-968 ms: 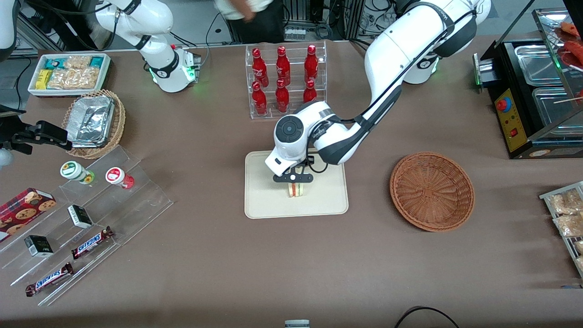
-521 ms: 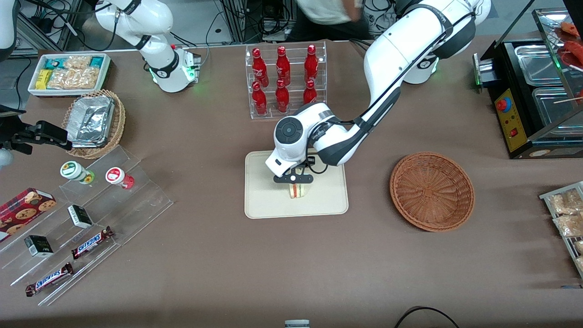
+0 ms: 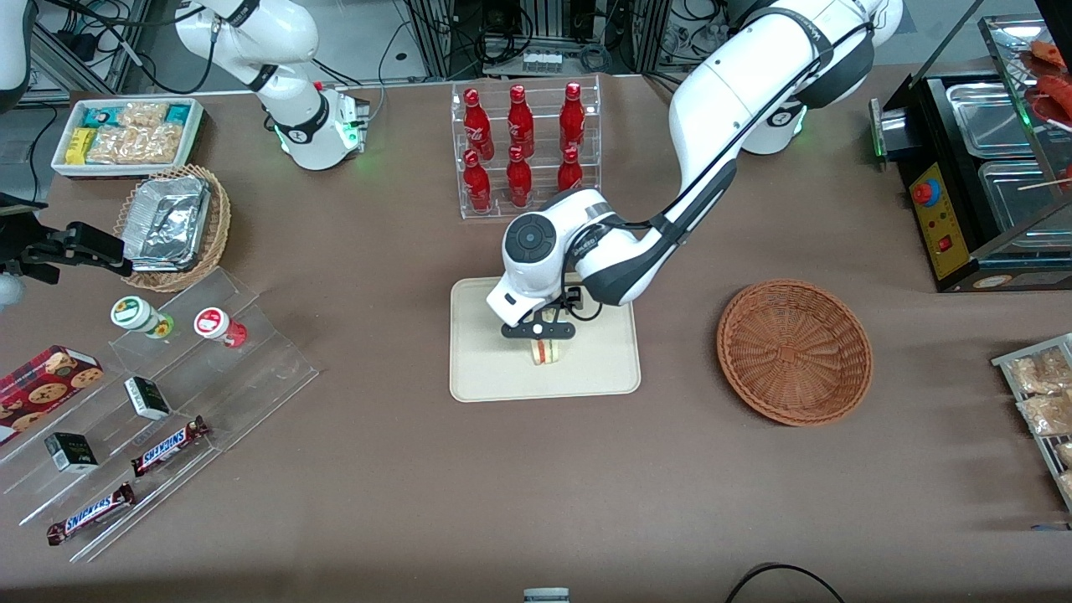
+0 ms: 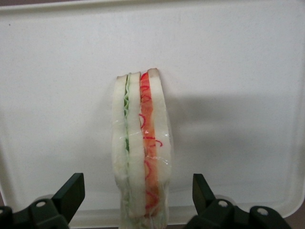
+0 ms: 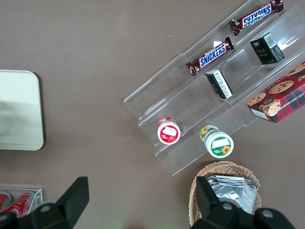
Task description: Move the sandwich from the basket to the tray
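Sandwich (image 4: 140,152) on tray (image 3: 486,368), gripper (image 3: 538,330) above (fingers apart), basket (image 3: 794,352) beside

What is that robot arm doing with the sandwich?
The robot's gripper hangs just above the sandwich, its fingers open on either side and not touching it. The sandwich stands on its edge on the tray. The basket beside the tray has nothing in it, so the sandwich has been delivered.
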### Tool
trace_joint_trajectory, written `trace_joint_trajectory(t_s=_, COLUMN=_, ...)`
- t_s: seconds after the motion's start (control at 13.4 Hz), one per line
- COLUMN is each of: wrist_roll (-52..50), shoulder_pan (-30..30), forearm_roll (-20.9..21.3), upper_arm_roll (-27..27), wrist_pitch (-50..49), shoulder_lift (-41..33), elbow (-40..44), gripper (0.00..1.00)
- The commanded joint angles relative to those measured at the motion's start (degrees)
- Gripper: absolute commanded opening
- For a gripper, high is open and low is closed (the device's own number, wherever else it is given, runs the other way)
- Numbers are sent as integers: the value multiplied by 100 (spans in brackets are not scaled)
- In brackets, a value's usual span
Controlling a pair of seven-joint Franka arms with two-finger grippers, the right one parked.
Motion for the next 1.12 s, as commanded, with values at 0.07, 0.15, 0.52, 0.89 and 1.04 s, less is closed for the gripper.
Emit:
trace_joint_trajectory(t_s=0.07, wrist_roll=-119, shoulder_pan=-84, forearm_roll=64, upper_arm_roll=4, wrist_pitch=-642, shoulder_lift=-244, elbow=410, gripper=100)
trace_joint_trajectory(t_s=0.15, wrist_roll=-110, shoulder_pan=-93, forearm_roll=46, upper_arm_roll=-13, wrist_pitch=-940, shoulder_lift=-271, elbow=612, gripper=100)
trace_joint_trajectory(t_s=0.52, wrist_roll=-31, shoulder_pan=-49, forearm_roll=-323, upper_arm_roll=-66, wrist_pitch=-1682, shoulder_lift=-710, elbow=1071, gripper=100)
trace_joint_trajectory(t_s=0.89, wrist_roll=610, shoulder_pan=4, forearm_roll=-349, upper_arm_roll=108, wrist_pitch=-2077, shoulder_lift=-1131, elbow=1106, gripper=100)
trace_joint_trajectory(t_s=1.04, wrist_roll=628, shoulder_pan=-5, forearm_roll=-917, upper_arm_roll=642, wrist_pitch=-2130, shoulder_lift=-1395, elbow=1036, gripper=100)
